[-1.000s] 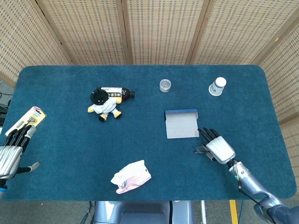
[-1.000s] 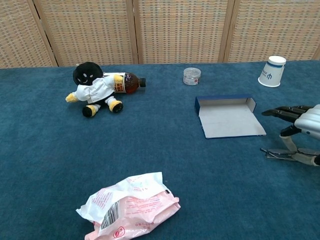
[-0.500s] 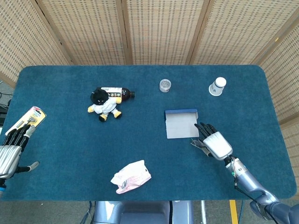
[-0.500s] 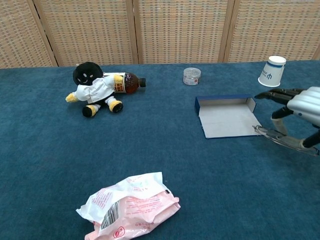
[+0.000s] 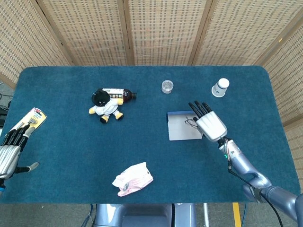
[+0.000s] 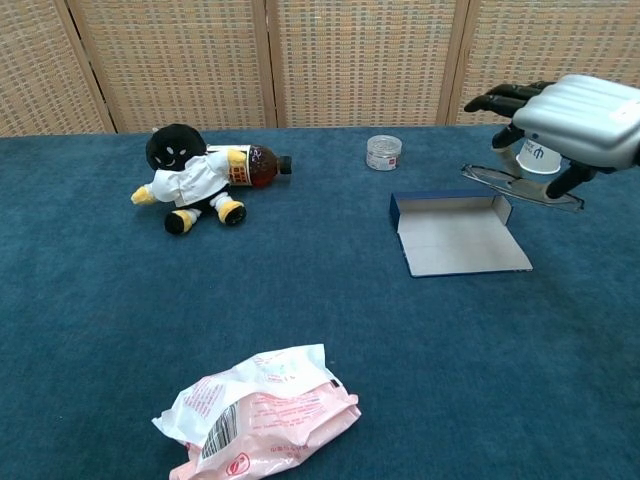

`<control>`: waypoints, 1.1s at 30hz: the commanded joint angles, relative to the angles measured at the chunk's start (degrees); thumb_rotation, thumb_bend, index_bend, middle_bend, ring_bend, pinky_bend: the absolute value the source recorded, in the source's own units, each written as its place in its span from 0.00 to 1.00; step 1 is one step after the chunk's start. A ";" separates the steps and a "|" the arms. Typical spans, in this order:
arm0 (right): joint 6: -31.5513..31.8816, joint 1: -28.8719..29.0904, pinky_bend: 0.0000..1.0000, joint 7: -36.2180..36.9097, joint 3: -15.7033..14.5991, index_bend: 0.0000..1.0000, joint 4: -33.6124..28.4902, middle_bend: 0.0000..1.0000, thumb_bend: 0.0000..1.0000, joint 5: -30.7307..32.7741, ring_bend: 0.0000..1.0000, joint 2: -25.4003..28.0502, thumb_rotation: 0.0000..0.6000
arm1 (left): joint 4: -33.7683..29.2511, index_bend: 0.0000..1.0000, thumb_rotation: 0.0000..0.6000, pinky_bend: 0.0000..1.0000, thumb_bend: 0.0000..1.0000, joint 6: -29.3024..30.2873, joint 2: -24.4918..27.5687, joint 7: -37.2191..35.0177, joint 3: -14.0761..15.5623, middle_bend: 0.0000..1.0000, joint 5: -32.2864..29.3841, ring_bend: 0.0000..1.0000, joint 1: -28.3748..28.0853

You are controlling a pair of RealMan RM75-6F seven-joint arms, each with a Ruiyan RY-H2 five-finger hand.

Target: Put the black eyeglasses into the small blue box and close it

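Note:
The small blue box [image 5: 182, 128] [image 6: 455, 236] lies open and flat on the blue table, its pale inside facing up. My right hand [image 5: 209, 124] [image 6: 566, 110] hovers above the box's right part and holds the black eyeglasses [image 5: 191, 122] [image 6: 522, 188] under its fingers, lifted off the cloth. My left hand [image 5: 8, 157] hangs open at the table's left edge, holding nothing; the chest view does not show it.
A plush doll [image 5: 105, 107] lies against a brown bottle [image 5: 121, 94] at the left. A small clear jar [image 5: 167, 86] and a white paper cup [image 5: 220, 87] stand behind the box. A pink packet [image 5: 133, 178] lies near the front edge, a yellow packet [image 5: 27, 120] at the far left.
My right hand picked the eyeglasses up off the cloth to the right of the box and carried them up and leftward over the box. The left hand barely moved.

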 commanded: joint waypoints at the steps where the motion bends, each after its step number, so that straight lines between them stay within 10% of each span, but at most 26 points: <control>1: -1.35 3.06 0.18 -3.91 0.56 0.63 3.40 0.08 0.62 -0.87 0.00 -2.73 1.00 | 0.14 0.00 1.00 0.00 0.00 -0.63 0.08 -0.29 -0.16 0.00 -0.52 0.00 -0.29; 18: -3.16 10.75 0.18 -4.45 -6.44 0.63 26.38 0.08 0.62 -8.49 0.00 -13.83 1.00 | 0.76 0.00 1.00 0.00 0.00 -4.37 0.12 -0.98 -0.88 0.00 -3.64 0.00 -1.94; 33: -2.81 12.10 0.18 -3.25 -9.14 0.63 32.01 0.08 0.62 -9.11 0.00 -17.55 1.00 | 0.79 0.00 1.00 0.00 0.00 -4.88 0.17 -1.08 -0.83 0.00 -4.02 0.00 -2.22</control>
